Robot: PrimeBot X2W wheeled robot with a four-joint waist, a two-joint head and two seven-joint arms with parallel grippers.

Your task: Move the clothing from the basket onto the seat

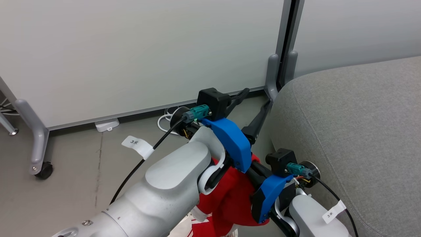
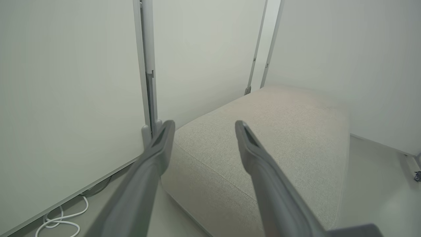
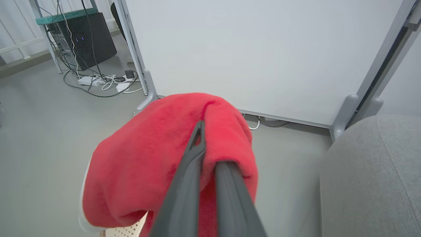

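Right gripper clamping red garment, hanging over floor above basket. Seat lying just to robot's right. Left gripper standing wide apart, empty, pointing at seat.

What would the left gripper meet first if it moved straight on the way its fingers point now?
Most likely the seat. In the left wrist view the open left gripper aims at its near corner, with nothing in between. The depth is hard to judge.
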